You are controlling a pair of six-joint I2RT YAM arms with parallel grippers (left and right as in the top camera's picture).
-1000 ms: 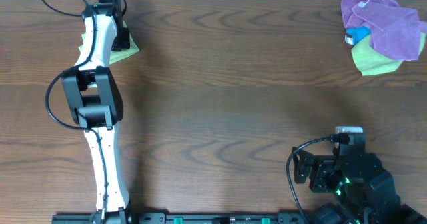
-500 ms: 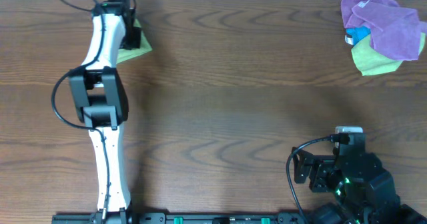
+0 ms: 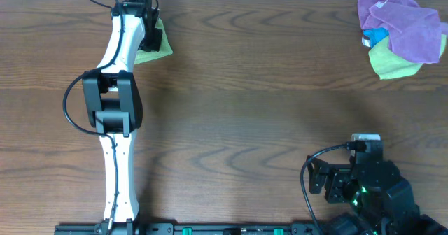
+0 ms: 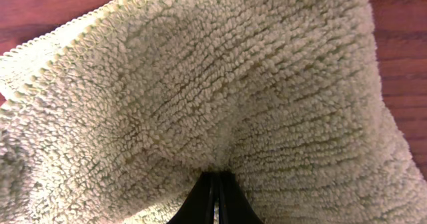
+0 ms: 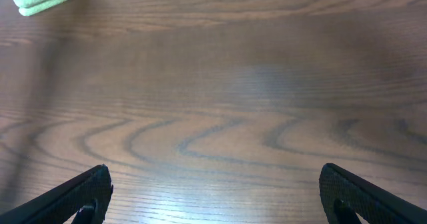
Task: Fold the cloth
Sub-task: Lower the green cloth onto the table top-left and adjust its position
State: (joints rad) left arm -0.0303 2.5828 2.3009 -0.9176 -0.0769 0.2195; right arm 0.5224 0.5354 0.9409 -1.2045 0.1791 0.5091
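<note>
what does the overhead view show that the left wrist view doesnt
Only overhead: the whole left arm, the right arm at the near edge, and the purple cloth bunched at the far right corner. Only left wrist: the looped pile and stitched edge of the cloth up close, with the jaws of the left gripper shut on it. Both: the cloth, lime green, and the wooden table.
</note>
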